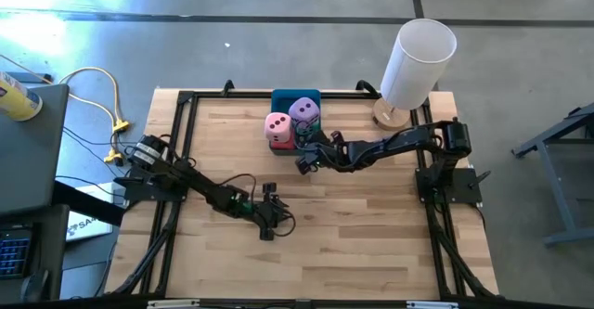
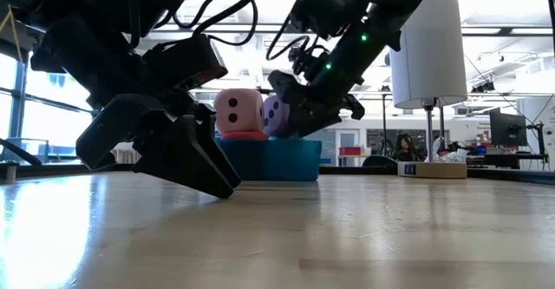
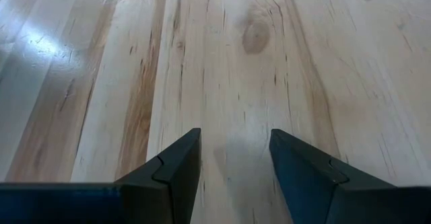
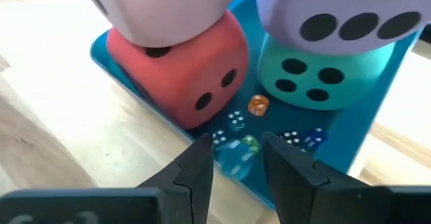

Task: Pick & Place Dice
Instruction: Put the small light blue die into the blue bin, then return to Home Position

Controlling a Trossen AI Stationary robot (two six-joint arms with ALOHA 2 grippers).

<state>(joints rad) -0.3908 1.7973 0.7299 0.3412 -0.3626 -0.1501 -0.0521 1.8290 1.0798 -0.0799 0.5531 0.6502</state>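
Right gripper (image 4: 236, 160) poised at the near edge of the blue tray (image 1: 284, 96), fingers narrowly parted, empty.

Pink die (image 1: 277, 124) sits on the red die (image 4: 182, 69), purple die (image 1: 304, 111) on the teal die (image 4: 323, 69), all in the tray at the table's far middle. Cubes have no long axis; faces sit square. Best to widen first, then take a top die squarely. Left gripper (image 3: 234, 173) rests open on bare wood.

Four big dice (image 4: 202, 76), several tiny dice (image 4: 236, 122), one tray (image 1: 288, 96).

Blue tray (image 1: 284, 96), white cylinder (image 1: 418, 60), wooden table (image 1: 371, 235).
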